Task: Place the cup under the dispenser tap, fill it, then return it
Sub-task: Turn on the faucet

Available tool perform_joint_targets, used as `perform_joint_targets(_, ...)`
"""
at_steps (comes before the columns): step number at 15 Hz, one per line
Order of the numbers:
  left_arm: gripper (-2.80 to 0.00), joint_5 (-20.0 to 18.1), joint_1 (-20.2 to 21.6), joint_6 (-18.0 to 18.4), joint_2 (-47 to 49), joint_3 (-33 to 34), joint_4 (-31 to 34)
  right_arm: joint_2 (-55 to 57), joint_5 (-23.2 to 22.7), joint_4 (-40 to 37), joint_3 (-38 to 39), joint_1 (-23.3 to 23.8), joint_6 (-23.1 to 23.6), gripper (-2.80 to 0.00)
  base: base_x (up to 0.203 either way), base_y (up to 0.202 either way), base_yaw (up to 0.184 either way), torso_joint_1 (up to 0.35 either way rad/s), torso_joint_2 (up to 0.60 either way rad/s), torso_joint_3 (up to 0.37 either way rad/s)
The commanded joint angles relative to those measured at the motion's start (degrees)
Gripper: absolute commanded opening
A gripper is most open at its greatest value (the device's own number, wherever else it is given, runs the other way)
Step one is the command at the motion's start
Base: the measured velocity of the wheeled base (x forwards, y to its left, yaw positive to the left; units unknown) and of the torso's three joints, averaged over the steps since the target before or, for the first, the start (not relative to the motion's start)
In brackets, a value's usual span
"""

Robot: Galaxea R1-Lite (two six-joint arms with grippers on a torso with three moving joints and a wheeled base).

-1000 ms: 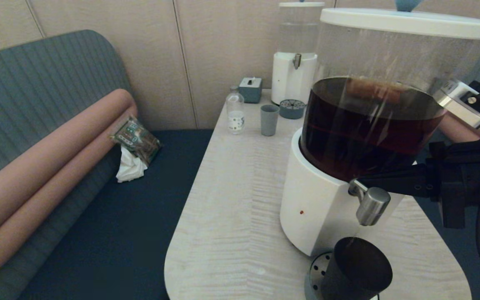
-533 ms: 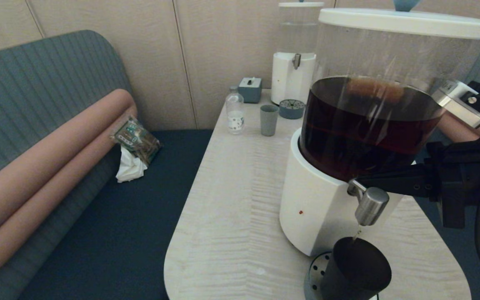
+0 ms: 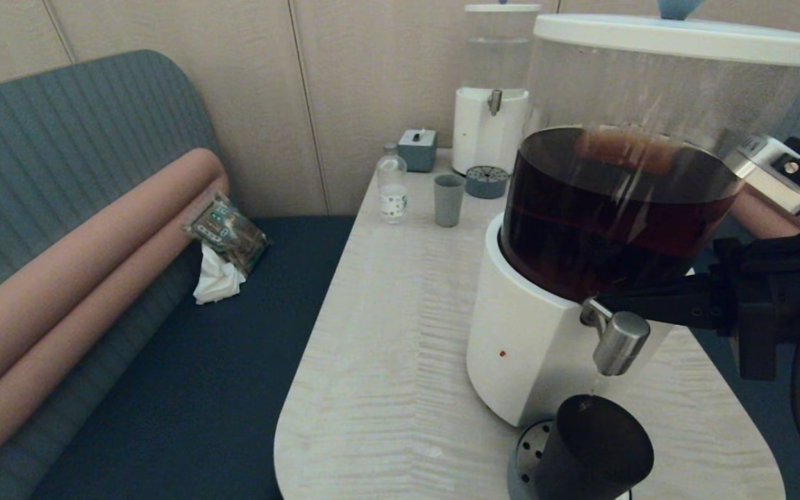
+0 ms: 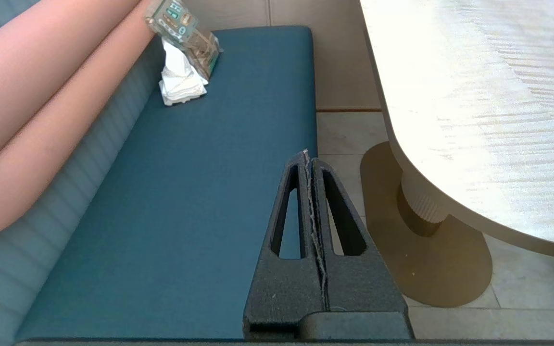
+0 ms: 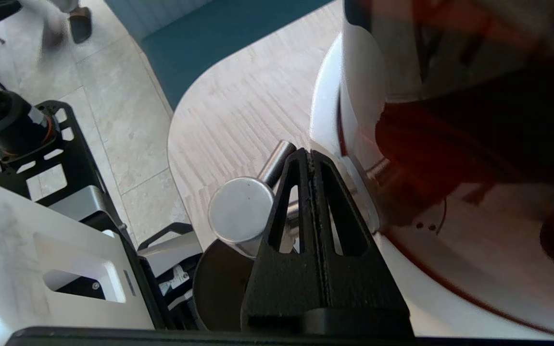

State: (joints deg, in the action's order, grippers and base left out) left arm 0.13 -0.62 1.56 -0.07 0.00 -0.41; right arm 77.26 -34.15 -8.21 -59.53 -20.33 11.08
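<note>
Standing on the perforated drip tray (image 3: 526, 455) at the near worktop (image 3: 386, 361) edge, the cup (image 3: 594, 448) sits directly beneath the dispenser tap (image 3: 619, 342). The right tool (image 3: 598, 304), fingers clenched together and empty, presses against the tap's stem from the side. The risks, as I judge them: a long press overfills the small cup, or the tool slips off the rounded steel and knocks the cup off the nearby edge. The left tool (image 4: 311, 192), likewise clenched on nothing, hangs parked over the bench seat (image 4: 185, 192). Counting outward: one black cup, one drip tray here, one brown-liquid dispenser (image 3: 601, 208); farther off, one grey-blue tumbler (image 3: 448, 199), one small bottle (image 3: 392, 184), one grey box (image 3: 417, 148), one water dispenser (image 3: 490, 90).
</note>
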Motion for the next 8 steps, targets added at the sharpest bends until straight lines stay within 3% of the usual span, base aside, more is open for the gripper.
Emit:
perform_joint_targets(1, -2.8, 0.04, 0.01, 0.02, -0.01, 0.0, -0.02, -0.59, 0.22, 0.12, 0.56, 1.15, 0.17, -2.8, 0.0, 0.0, 0.0, 0.0, 0.0, 0.0)
perform_joint_targets(8, -2.8, 0.04, 0.01, 0.02, -0.01, 0.0, -0.02, -3.52, 0.22, 0.2, 2.11, 4.46, -0.01, -2.8, 0.0, 0.0, 0.0, 0.0, 0.0, 0.0)
